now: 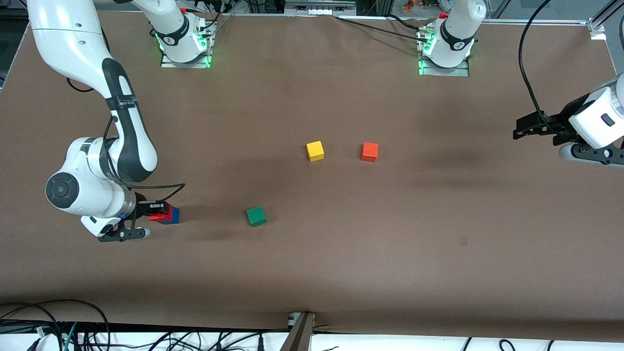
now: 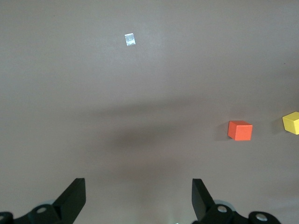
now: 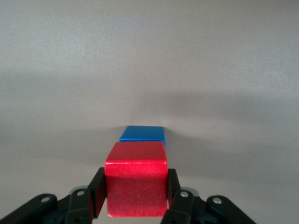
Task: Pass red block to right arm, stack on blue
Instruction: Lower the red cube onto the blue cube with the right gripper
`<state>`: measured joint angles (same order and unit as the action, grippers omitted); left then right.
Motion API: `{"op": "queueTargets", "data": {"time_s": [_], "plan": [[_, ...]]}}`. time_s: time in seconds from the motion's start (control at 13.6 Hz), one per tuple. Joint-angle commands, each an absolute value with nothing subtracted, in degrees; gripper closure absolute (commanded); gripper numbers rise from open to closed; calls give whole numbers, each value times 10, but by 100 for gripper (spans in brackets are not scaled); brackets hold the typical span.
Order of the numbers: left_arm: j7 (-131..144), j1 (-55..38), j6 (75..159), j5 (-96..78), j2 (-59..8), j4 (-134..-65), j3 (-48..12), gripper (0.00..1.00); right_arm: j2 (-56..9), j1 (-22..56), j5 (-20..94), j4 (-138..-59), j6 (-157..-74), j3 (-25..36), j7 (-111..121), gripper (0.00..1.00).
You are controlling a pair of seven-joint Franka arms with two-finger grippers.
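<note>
The red block (image 3: 136, 179) is sitting pinched between the two fingers (image 3: 97, 192) of the right gripper (image 1: 157, 213), held over the blue block (image 3: 143, 134), which is lying on the table (image 1: 341, 253) just past the fingertips and partly covered by the red one. The green cube (image 1: 256, 215) is resting well apart from those fingers, toward the left arm's end. The yellow cube (image 1: 315, 150) and orange cube (image 1: 369, 151) are lying farther still. The left gripper (image 2: 138, 198) is waiting over bare table, its fingers (image 2: 72, 198) spread wide and holding nothing.
</note>
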<state>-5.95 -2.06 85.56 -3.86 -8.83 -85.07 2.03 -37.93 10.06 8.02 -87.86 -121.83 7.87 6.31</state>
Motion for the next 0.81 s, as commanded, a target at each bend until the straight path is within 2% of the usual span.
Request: {"op": "queueTargets", "data": {"time_s": [0.0, 0.59, 0.73], "plan": [[-53, -25, 852, -32, -97, -832, 18, 0, -387, 100, 75, -861, -1208, 76, 45, 92], [-51, -26, 852, -29, -98, -829, 18, 0, -390, 100, 76, -861, -1210, 76, 25, 92], [-52, -27, 849, -30, -111, -809, 18, 0, -390, 100, 76, -861, -1210, 76, 25, 92]]}}
